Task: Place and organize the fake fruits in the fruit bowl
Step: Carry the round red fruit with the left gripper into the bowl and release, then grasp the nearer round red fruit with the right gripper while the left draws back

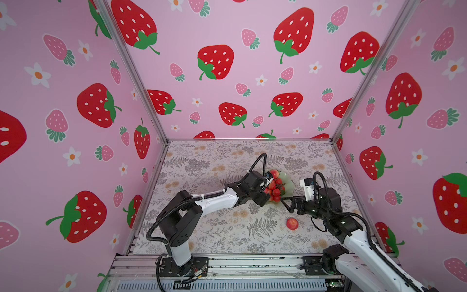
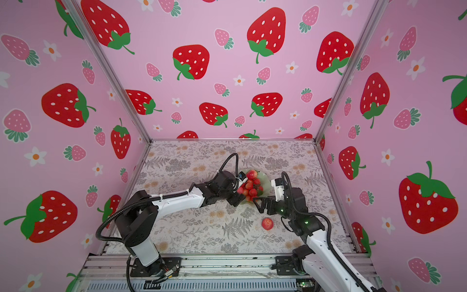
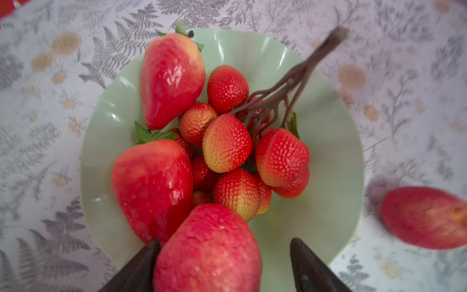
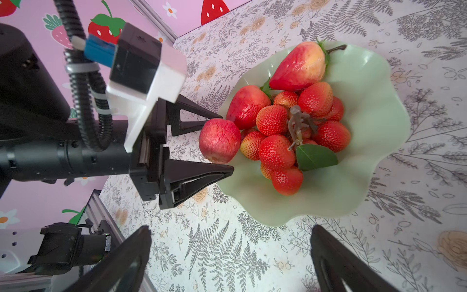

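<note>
Right claw (image 4: 231, 227), spread, raised beside fruit bowl (image 4: 366, 126); left claw (image 4: 227, 142) spread around red fruit (image 3: 209, 250).

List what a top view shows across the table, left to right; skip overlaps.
Left arm's white link → bunch of small strawberries → loose round red fruit → right arm's white link

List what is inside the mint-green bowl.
Visible: two large strawberries, a stemmed bunch of small strawberries with a green leaf, and a round red fruit at the rim between the open jaws of the left gripper. The bowl floor beneath the pile is hidden.
</note>
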{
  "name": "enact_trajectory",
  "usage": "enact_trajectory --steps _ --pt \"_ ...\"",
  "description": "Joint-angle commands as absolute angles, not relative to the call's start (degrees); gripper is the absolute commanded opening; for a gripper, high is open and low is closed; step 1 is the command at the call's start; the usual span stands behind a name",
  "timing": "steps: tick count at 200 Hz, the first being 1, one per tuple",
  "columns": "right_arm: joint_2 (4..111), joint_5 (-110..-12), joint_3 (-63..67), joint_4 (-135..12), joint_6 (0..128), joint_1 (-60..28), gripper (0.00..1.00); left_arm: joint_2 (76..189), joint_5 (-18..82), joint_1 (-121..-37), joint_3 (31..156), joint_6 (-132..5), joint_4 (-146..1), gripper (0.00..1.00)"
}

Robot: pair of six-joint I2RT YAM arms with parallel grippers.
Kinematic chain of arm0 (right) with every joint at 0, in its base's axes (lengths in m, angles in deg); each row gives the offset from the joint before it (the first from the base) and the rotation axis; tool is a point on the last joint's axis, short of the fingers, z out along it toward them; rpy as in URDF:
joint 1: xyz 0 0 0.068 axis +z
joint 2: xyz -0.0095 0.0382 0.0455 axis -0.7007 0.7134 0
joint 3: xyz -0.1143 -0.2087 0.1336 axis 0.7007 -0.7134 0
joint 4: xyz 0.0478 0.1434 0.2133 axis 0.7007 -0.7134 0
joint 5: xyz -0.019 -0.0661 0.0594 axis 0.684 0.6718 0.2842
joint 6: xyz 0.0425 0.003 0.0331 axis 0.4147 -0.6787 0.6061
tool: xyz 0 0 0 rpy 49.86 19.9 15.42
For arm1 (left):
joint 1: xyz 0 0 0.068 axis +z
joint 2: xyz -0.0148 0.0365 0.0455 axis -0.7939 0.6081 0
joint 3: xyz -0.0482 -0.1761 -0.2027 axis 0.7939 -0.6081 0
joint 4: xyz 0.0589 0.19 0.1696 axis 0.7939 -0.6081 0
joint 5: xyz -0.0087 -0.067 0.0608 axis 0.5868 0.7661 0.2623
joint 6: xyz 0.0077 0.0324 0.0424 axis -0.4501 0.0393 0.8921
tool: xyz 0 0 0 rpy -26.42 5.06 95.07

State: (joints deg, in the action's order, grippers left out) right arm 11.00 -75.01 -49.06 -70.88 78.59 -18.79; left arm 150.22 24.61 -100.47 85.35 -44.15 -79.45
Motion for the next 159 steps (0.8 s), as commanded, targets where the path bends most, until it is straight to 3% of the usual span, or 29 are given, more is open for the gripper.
enact_trajectory --steps 1,30,58,78,99,159 --pt "9.82 -71.78 -49.66 -75.09 80.25 -18.99 0.99 147.02 25.77 -100.69 86.68 -42.88 -77.44 0.88" --pt "8.67 -70.76 -51.92 -78.15 82.17 -19.00 0.99 142.15 25.66 -100.67 85.79 -42.22 -77.71 1.00" --pt "6.79 -69.60 -55.68 -79.47 86.15 -18.50 0.99 136.53 27.97 -100.55 84.61 -41.56 -81.74 0.99" --pt "6.55 -65.16 -55.88 -84.19 88.35 -16.27 0.99 132.04 35.56 -100.62 82.40 -40.22 -85.80 0.99" --pt "6.45 -58.59 -55.07 -88.27 91.29 -12.49 0.99 126.24 44.30 -101.20 76.72 -36.73 -86.57 0.99" --pt "13.46 -43.28 -54.18 -92.00 103.31 4.97 0.85 113.50 45.40 -103.22 66.83 -35.88 -87.60 0.99"
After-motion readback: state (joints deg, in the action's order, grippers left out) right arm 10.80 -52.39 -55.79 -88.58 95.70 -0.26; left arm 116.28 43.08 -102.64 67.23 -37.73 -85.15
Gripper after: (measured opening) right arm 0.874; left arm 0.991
